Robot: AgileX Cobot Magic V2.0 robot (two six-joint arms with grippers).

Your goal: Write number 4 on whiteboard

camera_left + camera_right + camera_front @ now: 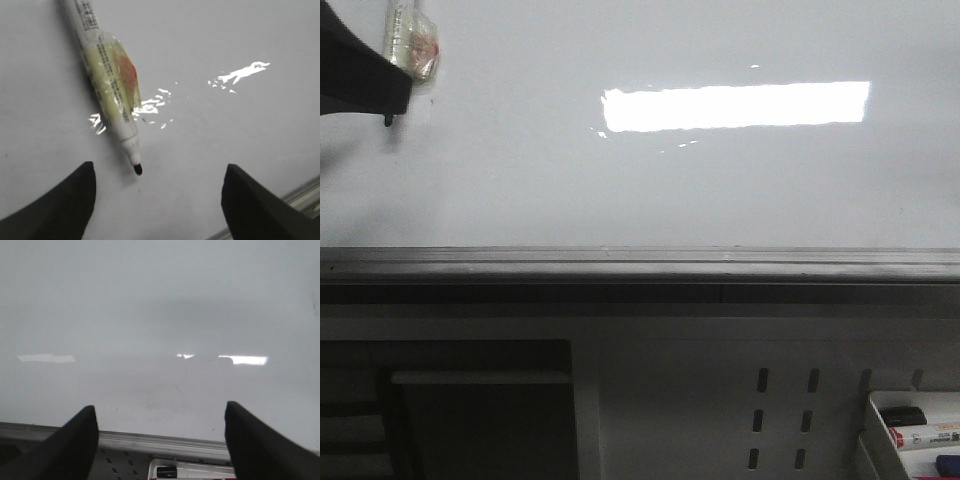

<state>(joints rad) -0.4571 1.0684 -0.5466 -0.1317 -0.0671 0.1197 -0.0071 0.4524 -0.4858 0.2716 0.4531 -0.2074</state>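
Glossy white whiteboard [620, 190] is showing no number 4 yet; near its upper left corner, a taped marker [112, 95] is touching its tip between the wide-spread left gripper [157, 192] fingers, its mounting unclear. Right gripper [160, 437] is gaping empty.

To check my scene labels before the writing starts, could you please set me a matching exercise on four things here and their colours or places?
Things:
1. marker tip
2. rail
3. tray
4. glare

Colour or place:
a. lower right of the front view
b. black
c. upper middle of the front view
d. grey

Pairs: 1-b, 2-d, 3-a, 4-c
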